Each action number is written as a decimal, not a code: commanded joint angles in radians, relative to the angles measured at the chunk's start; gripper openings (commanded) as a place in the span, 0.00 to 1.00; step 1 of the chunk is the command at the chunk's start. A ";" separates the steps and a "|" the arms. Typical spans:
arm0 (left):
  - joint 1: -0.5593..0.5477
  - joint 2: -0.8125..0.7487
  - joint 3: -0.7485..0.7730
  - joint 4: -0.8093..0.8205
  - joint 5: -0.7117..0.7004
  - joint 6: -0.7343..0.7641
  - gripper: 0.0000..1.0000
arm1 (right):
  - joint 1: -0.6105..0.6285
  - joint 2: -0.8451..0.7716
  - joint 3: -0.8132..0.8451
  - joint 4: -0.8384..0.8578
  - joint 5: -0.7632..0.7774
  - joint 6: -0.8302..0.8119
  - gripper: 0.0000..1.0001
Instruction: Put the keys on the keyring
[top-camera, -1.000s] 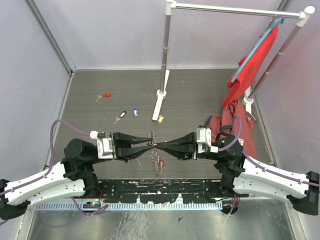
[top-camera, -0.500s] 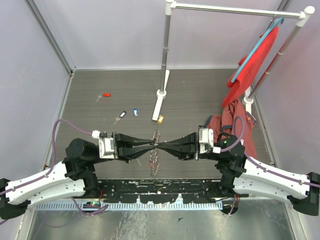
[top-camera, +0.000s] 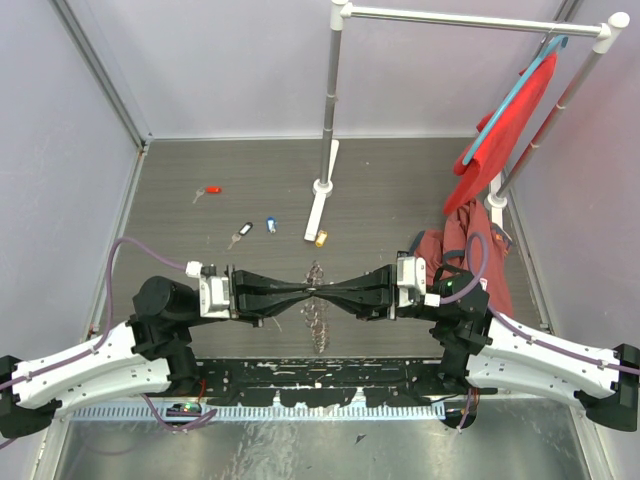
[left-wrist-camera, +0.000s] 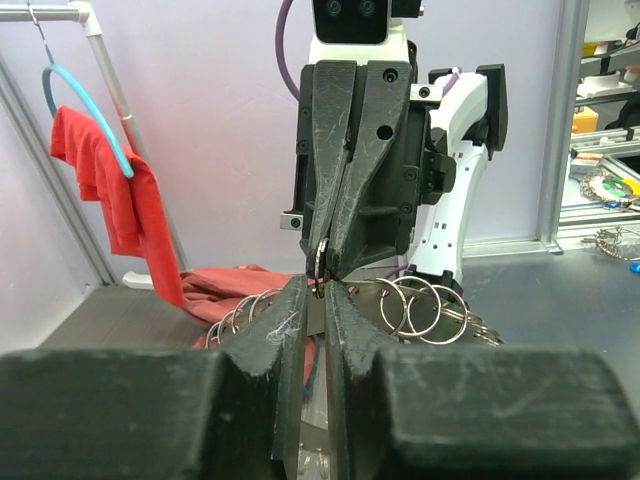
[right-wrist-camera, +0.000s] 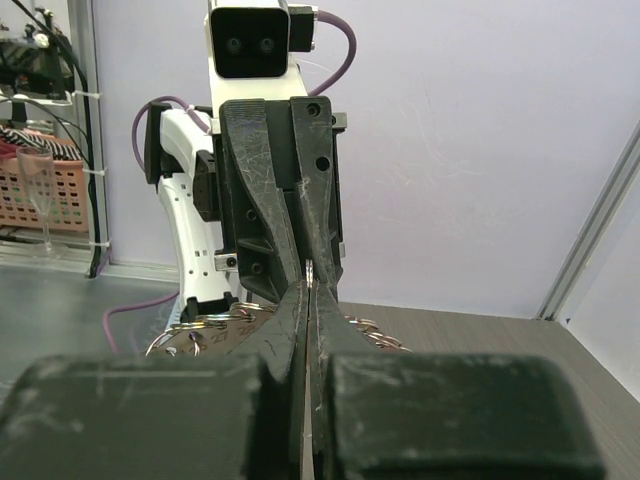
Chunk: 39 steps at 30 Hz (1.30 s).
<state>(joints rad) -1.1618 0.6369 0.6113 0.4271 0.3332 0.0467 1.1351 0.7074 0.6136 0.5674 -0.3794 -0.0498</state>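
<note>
From where I stand, the grey table (top-camera: 400, 190) carries the whole affair, with a clothes rail (top-camera: 330, 100) and a red cloth (top-camera: 505, 120) at the back right, well apart from the work. The two arms reach in from either side and meet tip to tip near the front edge. The left gripper (top-camera: 303, 288) and the right gripper (top-camera: 327, 288) are both clenched, each pinching the keyring (top-camera: 318, 310) from its own side. In the wrist views the fingers (left-wrist-camera: 290, 330) of each show only a thin sliver of metal between them. The ring hangs there between the tips, its spiky fringe running near-to-far across the line of the arms, lifted or only brushing the table - I cannot tell which. The keys are not on it; they lie loose beyond the tips and mostly to the left: the red key (top-camera: 212, 190) farthest, the black key (top-camera: 245, 229) and the blue key (top-camera: 270, 225) close together, the yellow key (top-camera: 321, 238) almost straight behind the ring. I judge the left arm the nearer for fetching one - though it would have to give up its hold first.
</note>
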 joint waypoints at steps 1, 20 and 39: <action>-0.001 -0.002 0.002 0.047 0.015 -0.008 0.18 | 0.002 0.000 0.057 0.062 0.005 -0.010 0.01; -0.001 -0.030 0.050 -0.119 0.006 0.114 0.00 | 0.002 0.024 0.113 -0.095 -0.019 -0.059 0.05; 0.000 -0.068 0.224 -0.781 -0.048 0.789 0.00 | 0.002 -0.005 0.352 -0.701 0.104 -0.260 0.46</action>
<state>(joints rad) -1.1622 0.5846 0.8032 -0.2802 0.2993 0.6598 1.1351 0.7238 0.9508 -0.0742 -0.3626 -0.2878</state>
